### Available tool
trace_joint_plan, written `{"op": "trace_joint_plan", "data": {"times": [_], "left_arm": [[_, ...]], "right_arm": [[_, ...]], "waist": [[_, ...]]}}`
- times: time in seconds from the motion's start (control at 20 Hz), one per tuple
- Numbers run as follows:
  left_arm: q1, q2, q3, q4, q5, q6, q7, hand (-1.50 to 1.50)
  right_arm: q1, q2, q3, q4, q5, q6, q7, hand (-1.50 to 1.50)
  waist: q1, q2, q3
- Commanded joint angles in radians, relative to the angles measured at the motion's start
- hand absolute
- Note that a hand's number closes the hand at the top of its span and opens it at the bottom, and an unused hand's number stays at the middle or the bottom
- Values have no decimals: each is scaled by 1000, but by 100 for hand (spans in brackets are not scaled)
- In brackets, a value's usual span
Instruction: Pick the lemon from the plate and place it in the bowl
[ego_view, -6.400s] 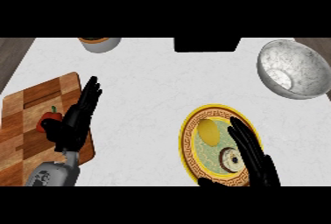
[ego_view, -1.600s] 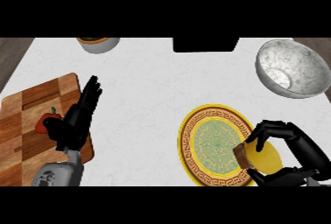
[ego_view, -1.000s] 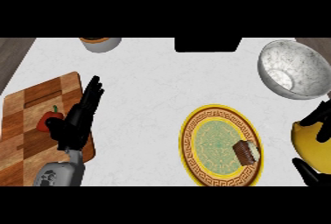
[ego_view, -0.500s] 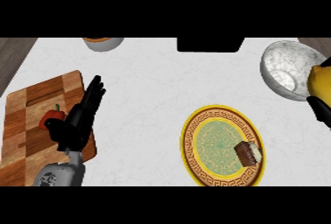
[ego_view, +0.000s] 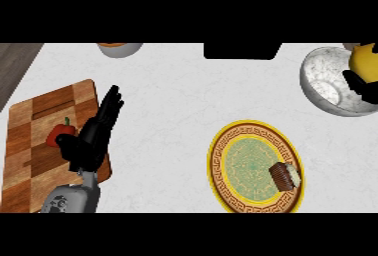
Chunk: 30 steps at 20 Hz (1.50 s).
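The yellow lemon (ego_view: 367, 59) is at the right edge, over the far right side of the grey speckled bowl (ego_view: 327, 80). My right hand (ego_view: 360, 84) is curled round it, and only some fingers show at the picture's edge. The yellow patterned plate (ego_view: 253, 165) lies nearer me with no lemon on it. My left hand (ego_view: 91, 139) rests open on the edge of the cutting board, fingers straight and pointing away.
A brown piece of cake (ego_view: 284, 176) sits on the plate's right side. The wooden cutting board (ego_view: 33, 150) at the left carries a red pepper (ego_view: 60, 135). A small bowl (ego_view: 118, 48) and a black object (ego_view: 242, 51) stand at the back edge.
My right hand closed on the lemon, lifted it off the plate and carried it away from me to above the bowl. The left hand has stayed in place.
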Motion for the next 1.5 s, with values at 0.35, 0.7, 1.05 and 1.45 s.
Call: {"op": "trace_joint_plan", "data": {"times": [0.35, 0.7, 1.05, 1.45], "left_arm": [[5, 0, 5, 14, 4, -13, -23, 0], [-18, 0, 9, 47, -4, -13, -49, 0], [-14, -32, -28, 26, -25, 8, -40, 0], [-24, -16, -17, 28, -19, -4, -11, 0]], "right_arm": [[-201, 6, 16, 676, 245, -257, -362, 150], [-275, -44, -24, 1050, 310, -369, -566, 150], [-312, -74, -47, 1262, 274, -170, -626, -150], [-336, -123, -159, 1340, 163, -50, -867, -150]], "waist": [[14, 4, 1], [22, 10, 2], [45, 17, 4], [36, 15, 5]]}}
